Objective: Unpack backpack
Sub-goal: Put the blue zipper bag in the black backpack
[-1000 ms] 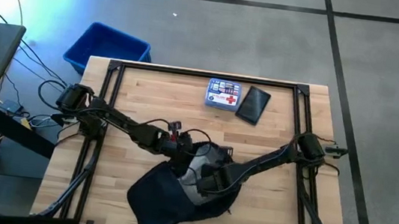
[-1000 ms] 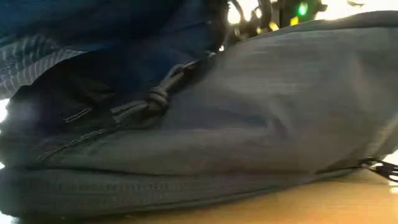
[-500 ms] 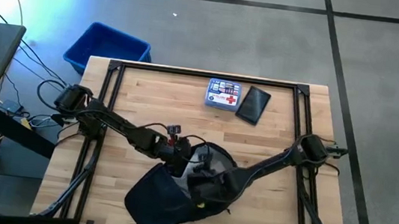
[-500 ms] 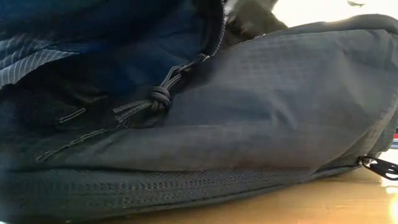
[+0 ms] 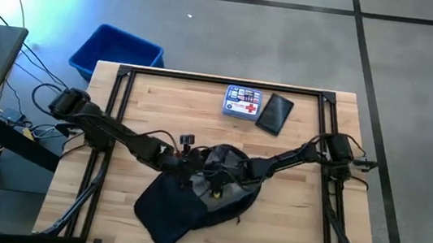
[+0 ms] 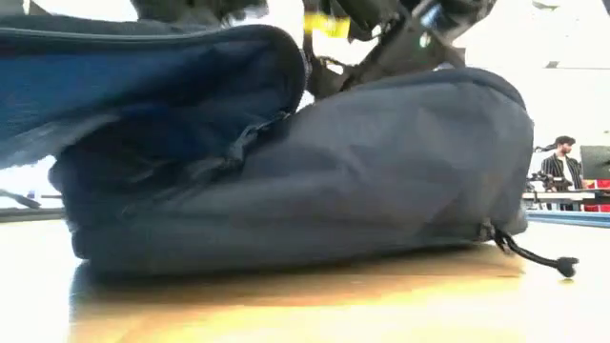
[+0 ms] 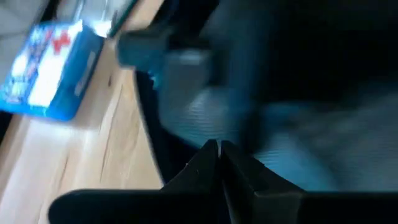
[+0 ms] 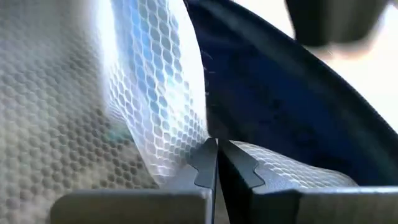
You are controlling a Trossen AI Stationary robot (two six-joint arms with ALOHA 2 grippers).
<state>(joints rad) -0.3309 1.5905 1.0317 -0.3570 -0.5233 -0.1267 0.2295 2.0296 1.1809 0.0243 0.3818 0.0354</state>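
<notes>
Dark navy fabric fills most of the low view: the backpack (image 6: 315, 181) lies on the wooden worktop (image 5: 287, 219), at its near middle, and it blocks almost everything behind it. From above, both arms meet over the open top of the backpack (image 5: 191, 196), so the tips are hard to separate from the dark cloth.

Left gripper (image 7: 217, 149) is at the bag's opening with its two fingers pressed together; nothing can be seen between them, and the picture there is much blurred. Right gripper (image 8: 216, 148) is inside the bag, also fully closed, its tips just against a pale honeycomb mesh lining (image 8: 155, 93). If any mesh is pinched I cannot tell.

On the far side of the worktop, well apart from the bag, lie a first-aid box (image 5: 242, 103) and a small black tablet (image 5: 275, 113), just beside each other. A blue bin (image 5: 116, 53) stands on the floor beyond the far left corner. A drawstring cord (image 6: 538, 257) trails from the bag. A person (image 6: 562, 167) is far behind, partly cut off.
</notes>
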